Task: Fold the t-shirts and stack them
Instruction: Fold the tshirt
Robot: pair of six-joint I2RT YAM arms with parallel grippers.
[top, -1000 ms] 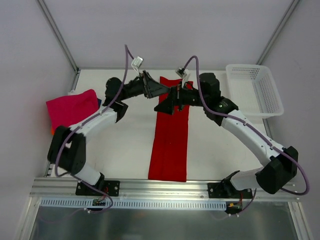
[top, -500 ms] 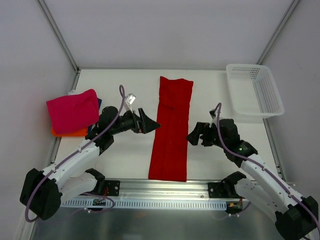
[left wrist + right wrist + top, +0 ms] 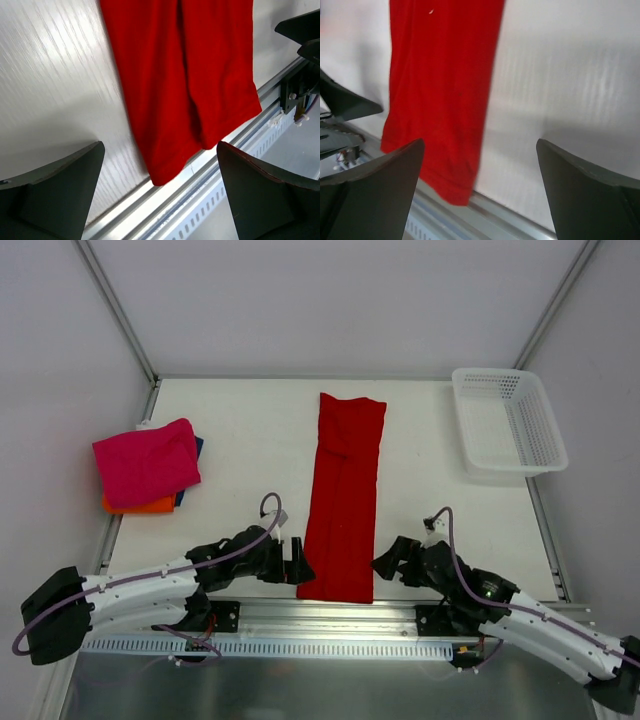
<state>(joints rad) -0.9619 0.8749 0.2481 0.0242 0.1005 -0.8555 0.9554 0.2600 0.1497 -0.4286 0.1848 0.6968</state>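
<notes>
The bright red t-shirt (image 3: pixel 343 495) lies flat as a long narrow strip down the middle of the table, its near end at the front edge. My left gripper (image 3: pixel 297 562) is open and empty just left of that near end. My right gripper (image 3: pixel 385 562) is open and empty just right of it. The red shirt's near corners show in the left wrist view (image 3: pixel 185 80) and the right wrist view (image 3: pixel 440 90). A folded magenta-pink shirt (image 3: pixel 145 458) tops a stack at the left, over an orange shirt (image 3: pixel 130 505) and a blue shirt (image 3: pixel 196 452).
A white plastic mesh basket (image 3: pixel 507 423) stands at the back right. The metal front rail (image 3: pixel 320 612) runs along the near table edge right under the red shirt's end. Frame posts rise at the back corners.
Both arms have pulled back from the shirt's far end to its near end at the front edge. The red shirt's far end now lies flat and uncovered.
</notes>
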